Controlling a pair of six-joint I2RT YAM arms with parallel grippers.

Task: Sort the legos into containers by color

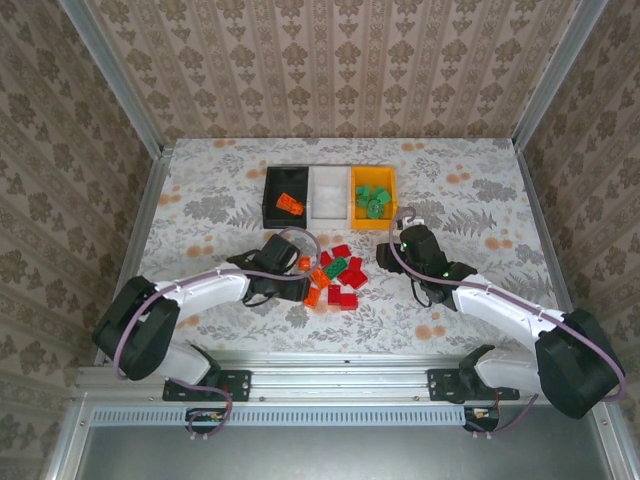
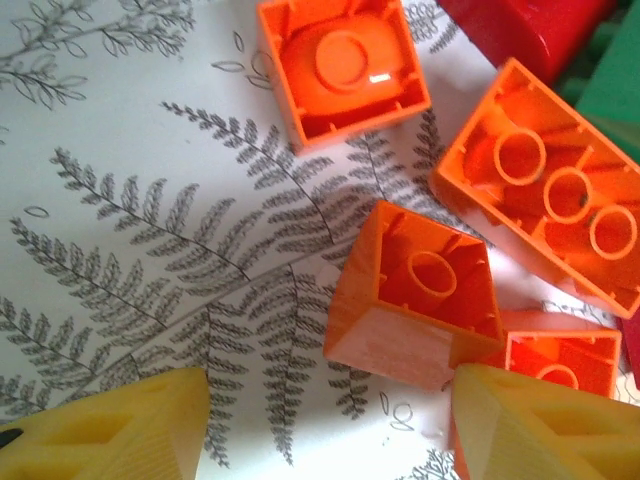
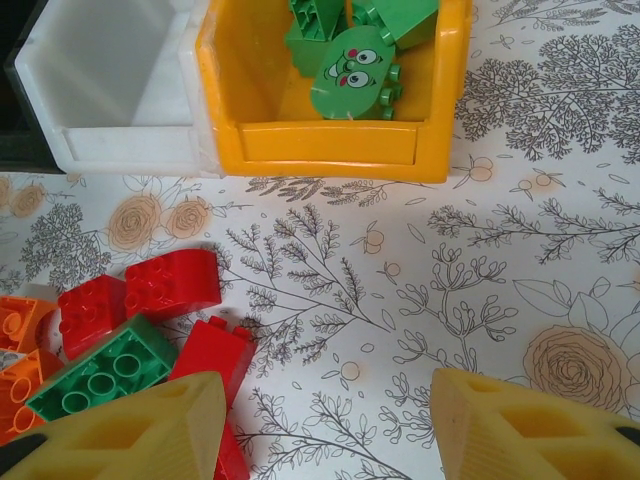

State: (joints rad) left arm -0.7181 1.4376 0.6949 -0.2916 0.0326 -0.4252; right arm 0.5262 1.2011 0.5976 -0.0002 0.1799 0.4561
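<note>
Top view first: the three containers are sitting side by side in the upper middle of the frame, the black bin (image 1: 272,196) on the left, the white bin (image 1: 329,208) in the middle and the orange-yellow bin (image 1: 392,200) on the right. An orange lego (image 1: 290,204) is lying in the black one and green legos (image 1: 375,201) are piling up in the orange-yellow one. The loose pile (image 1: 336,276) of red, orange and green bricks is sitting on the floral tablecloth (image 1: 480,200) at the centre. The left gripper (image 1: 303,287) is reaching into the pile's left edge, and the right gripper (image 1: 395,246) is hanging just right of the pile.

Left wrist view: the fingertips (image 2: 120,430) are poking in from the bottom corners, spread wide and gripping nothing. An upside-down orange brick (image 2: 420,290) is lying tilted between them at centre right. A square orange brick (image 2: 340,60) is sitting at the top, a long orange brick (image 2: 550,200) on the right, and a red brick (image 2: 530,30) in the upper right corner.

Right wrist view: its fingers (image 3: 530,430) are also spread wide at the bottom, with bare cloth between them. The orange-yellow bin is sitting at top centre with a green face piece (image 3: 350,70) inside. Red bricks (image 3: 170,280) and a green brick (image 3: 100,375) are crowding the lower left.
</note>
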